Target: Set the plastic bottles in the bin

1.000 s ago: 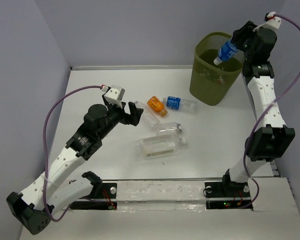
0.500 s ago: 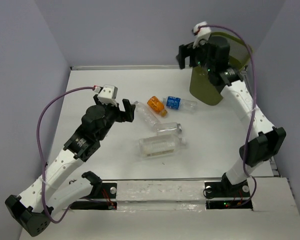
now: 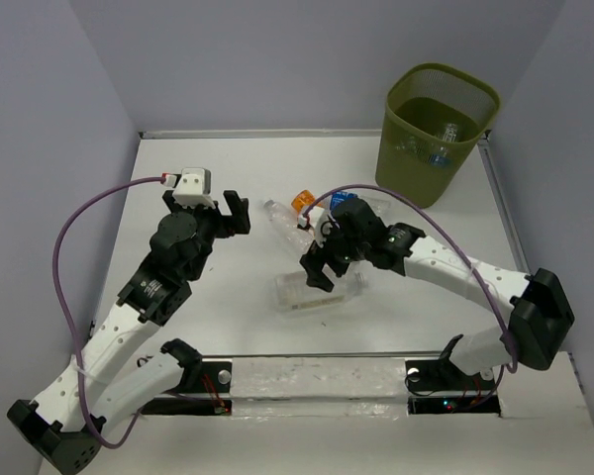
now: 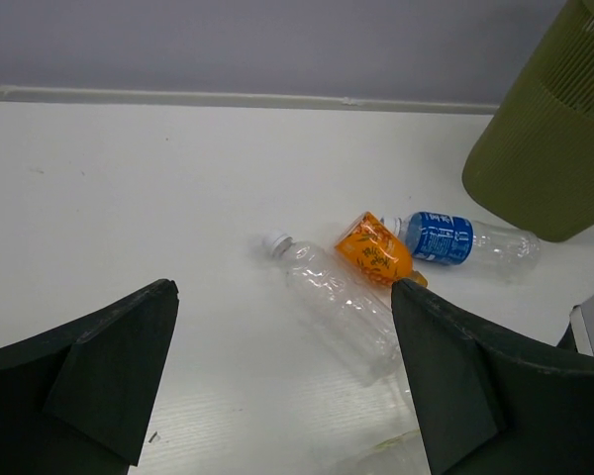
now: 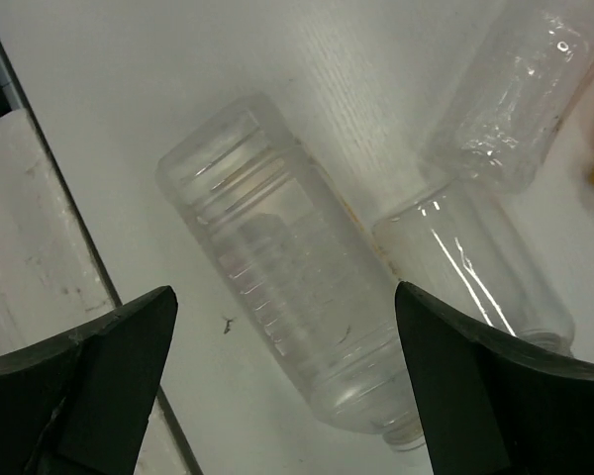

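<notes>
Right gripper (image 3: 315, 267) is off the bin (image 3: 408, 173) now, fingers spread over big bottle (image 5: 287, 317) at table centre. Its wrist view shows this bottle lying flat, neck lower right. Only top view shows bottles (image 3: 438, 146) in bin. Left gripper (image 4: 287, 386) gapes before slim bottle (image 4: 337, 302), cap far-left.
</notes>
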{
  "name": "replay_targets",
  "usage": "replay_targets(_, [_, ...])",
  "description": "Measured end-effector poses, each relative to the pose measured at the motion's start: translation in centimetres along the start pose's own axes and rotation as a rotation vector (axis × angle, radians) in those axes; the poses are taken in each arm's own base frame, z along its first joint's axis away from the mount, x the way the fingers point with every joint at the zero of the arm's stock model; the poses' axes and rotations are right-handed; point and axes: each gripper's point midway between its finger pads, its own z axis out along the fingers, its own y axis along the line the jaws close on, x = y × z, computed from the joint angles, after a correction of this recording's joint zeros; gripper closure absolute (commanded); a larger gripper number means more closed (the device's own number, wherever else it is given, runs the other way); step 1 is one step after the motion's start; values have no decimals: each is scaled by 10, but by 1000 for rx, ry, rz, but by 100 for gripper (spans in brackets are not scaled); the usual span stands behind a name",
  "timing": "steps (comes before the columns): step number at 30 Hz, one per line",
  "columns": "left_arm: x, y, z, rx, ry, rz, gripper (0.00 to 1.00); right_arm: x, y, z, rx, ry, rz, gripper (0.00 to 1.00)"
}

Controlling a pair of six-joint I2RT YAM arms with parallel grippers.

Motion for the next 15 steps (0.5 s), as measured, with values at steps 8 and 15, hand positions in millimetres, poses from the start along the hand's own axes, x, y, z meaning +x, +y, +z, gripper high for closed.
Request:
replay_targets(8, [-1, 3, 0, -9, -2, -4, 1, 17, 28, 13, -22, 62, -41, 1])
replay_targets(15, [0, 1, 0, 3, 0, -5, 1, 31, 11, 34, 48, 155, -113, 0])
